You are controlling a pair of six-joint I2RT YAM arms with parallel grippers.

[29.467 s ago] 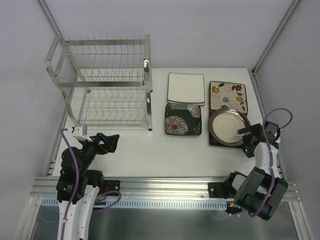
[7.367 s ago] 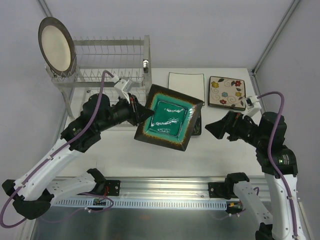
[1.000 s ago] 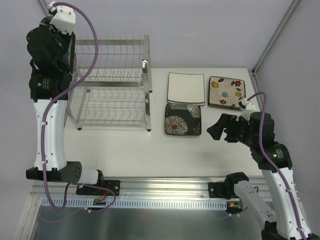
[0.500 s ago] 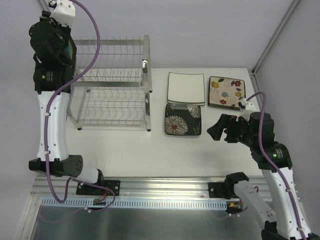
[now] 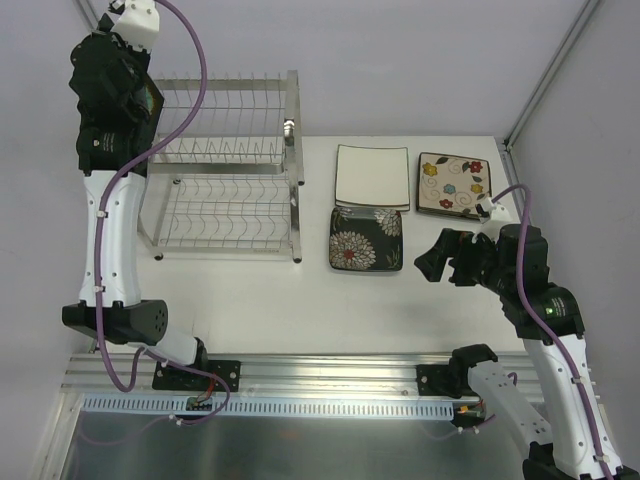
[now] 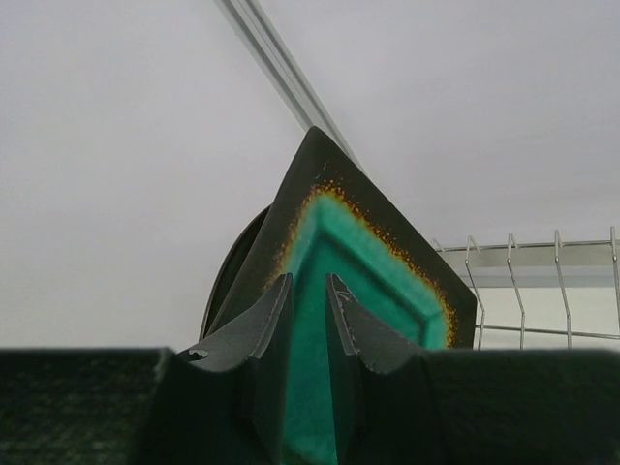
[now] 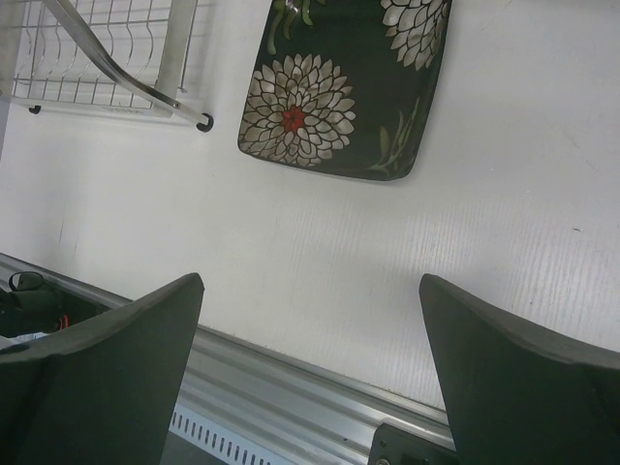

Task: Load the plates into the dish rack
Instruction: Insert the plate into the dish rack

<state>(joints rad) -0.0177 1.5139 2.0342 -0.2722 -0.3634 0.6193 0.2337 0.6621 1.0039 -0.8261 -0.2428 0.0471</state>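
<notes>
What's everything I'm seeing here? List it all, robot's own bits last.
dish rack: one, silver wire, table's far left
white square plate: one, white, right of the rack
flowered square plate: one, cream, far right
chrysanthemum plate: one, black, nearer than the white one
teal-centred plate: one, teal, dark-rimmed, in the left tool
round plate: one, dark edge showing, behind the teal-centred plate
table: one, white, under everything
left tool: one, dark, high by the rack, shut on the teal-centred plate
right tool: one, dark, open above the table

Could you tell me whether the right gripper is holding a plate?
No, the right gripper stands wide open and empty, with the black chrysanthemum plate lying flat on the table beyond it.
</notes>
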